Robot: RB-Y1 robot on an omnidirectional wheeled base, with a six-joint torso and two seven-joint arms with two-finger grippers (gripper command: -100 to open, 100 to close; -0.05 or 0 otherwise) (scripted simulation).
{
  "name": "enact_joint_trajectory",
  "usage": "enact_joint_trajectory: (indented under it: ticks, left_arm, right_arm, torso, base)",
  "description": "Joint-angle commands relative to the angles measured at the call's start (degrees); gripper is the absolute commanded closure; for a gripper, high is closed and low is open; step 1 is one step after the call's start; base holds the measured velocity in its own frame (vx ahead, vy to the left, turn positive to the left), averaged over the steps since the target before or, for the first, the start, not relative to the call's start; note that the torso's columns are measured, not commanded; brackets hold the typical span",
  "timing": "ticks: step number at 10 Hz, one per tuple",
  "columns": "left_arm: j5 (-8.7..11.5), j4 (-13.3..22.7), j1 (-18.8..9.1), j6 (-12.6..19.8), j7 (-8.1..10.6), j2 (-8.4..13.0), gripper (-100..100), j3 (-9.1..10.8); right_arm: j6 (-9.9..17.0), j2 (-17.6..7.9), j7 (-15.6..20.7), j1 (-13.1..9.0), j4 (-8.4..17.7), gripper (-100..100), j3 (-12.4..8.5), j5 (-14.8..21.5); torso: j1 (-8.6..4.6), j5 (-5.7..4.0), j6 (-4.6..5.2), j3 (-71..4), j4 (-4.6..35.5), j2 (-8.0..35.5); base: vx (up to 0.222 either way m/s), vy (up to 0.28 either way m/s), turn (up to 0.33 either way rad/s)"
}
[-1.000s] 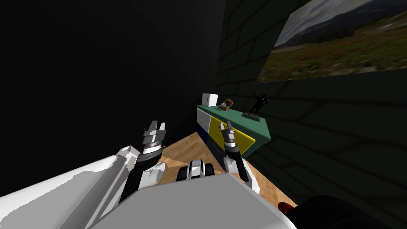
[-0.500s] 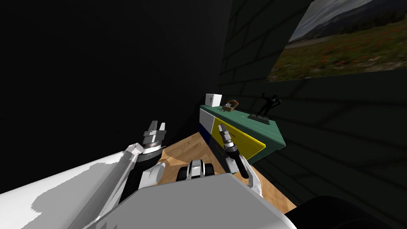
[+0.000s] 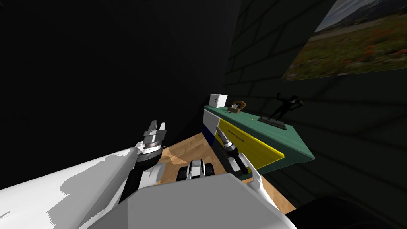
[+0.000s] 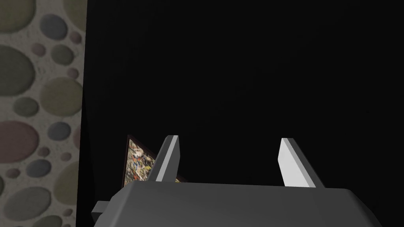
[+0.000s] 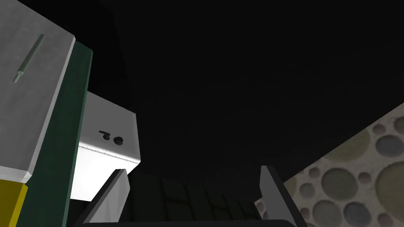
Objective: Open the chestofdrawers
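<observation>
Head view: the chest [image 3: 250, 144] stood ahead to my right, with my right hand [image 3: 218, 130] before its yellow front and my left hand [image 3: 157, 127] raised, well apart. Left wrist: fingers wide. Right wrist: fingers wide too, near the chest's green edge.
</observation>
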Motion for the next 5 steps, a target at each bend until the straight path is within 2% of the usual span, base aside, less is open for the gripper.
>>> enact_joint_trajectory:
  ticks: [1, 2, 5]
  left_arm:
    - [0.0, 0.0, 0.0, 0.0, 0.00, 0.0, 0, 0.00]
    - [0.0, 0.0, 0.0, 0.0, 0.00, 0.0, 0, 0.00]
    - [0.0, 0.0, 0.0, 0.0, 0.00, 0.0, 0, 0.00]
  right_arm:
    - [0.2, -4.6, 4.1, -1.6, 4.4, -100, -0.1, 4.1]
    - [0.2, -4.9, 4.1, -1.6, 4.4, -100, -0.1, 4.1]
    - [0.5, -10.6, 8.8, -3.5, 9.9, -100, -0.3, 8.9]
  torso:
    - [-0.04, -0.01, 0.00, 0.0, 0.0, 0.0]
    - [-0.03, -0.01, 0.00, 0.0, 0.0, 0.0]
    - [0.02, 0.00, -0.02, 0.0, 0.0, 0.0]
  base:
    - [0.065, 0.064, 0.177]
    - [0.039, 0.046, 0.045]
    - [0.052, 0.060, 0.135]
